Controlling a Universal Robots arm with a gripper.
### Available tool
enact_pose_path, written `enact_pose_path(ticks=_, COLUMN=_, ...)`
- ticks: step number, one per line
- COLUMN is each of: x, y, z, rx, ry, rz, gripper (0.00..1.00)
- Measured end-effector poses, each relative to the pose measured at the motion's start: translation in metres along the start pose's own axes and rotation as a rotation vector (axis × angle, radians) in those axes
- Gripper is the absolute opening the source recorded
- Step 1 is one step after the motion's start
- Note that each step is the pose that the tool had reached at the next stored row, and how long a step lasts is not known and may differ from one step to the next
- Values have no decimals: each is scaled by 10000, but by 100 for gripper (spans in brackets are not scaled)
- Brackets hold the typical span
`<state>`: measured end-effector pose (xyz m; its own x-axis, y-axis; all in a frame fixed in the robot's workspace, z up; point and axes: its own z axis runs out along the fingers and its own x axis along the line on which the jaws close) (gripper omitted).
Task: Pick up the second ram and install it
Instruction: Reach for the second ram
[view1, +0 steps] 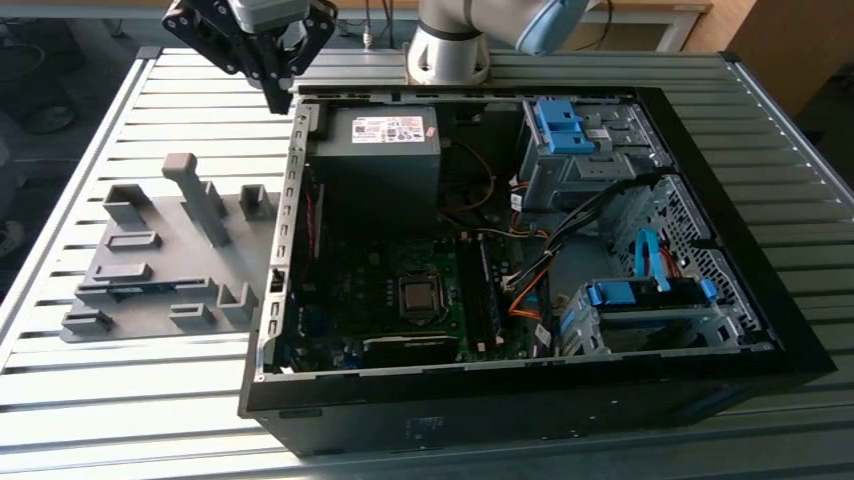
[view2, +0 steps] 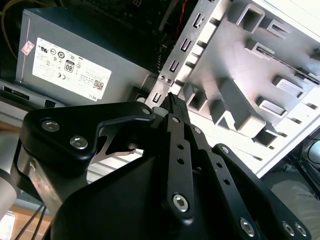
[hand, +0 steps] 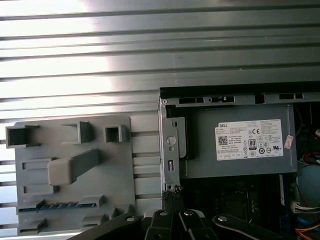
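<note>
Item under inspection: the second ram (hand: 60, 205). It lies flat in the grey holder plate (hand: 125, 165), seated lengthwise in a low cradle between two grey blocks on the side of the plate farthest from the arm's base. The blue-green board and dark chips show along its exposed face. In the exterior view the second ram (view1: 140, 290) sits on the exterior view's left, outside the computer case (view1: 534, 400), on the slatted table (view1: 160, 420). The cradle appears intended to hold the stick at a fixed, repeatable position with its long sides open to a grasp. It has not yet been lifted.

Gripper (view1: 278, 100): raised over the far left corner of the case in the exterior view, beside the power supply (view1: 380, 150), well apart from the ram. In the second wrist view the gripper (view2: 171, 100) has its fingers brought together at the tips with nothing between them. The first wrist view shows the same gripper (hand: 172, 192) over the case's edge rail. Judgement: jaws closed and empty.

Inside the case, the motherboard (view1: 387, 270) lies exposed, with the long memory slots (view1: 487, 290) beside the processor socket. Whether a stick already occupies one slot cannot be settled from this angle; it possibly does.

Finding: the install portion of the task shows no progress for this stick.
</note>
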<state>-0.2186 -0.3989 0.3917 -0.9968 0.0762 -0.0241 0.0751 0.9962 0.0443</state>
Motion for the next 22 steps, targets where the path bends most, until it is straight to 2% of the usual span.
enact_pose_path(ticks=22, x=134, y=-11, z=1, rx=-1, ry=-1, rz=0, gripper=11)
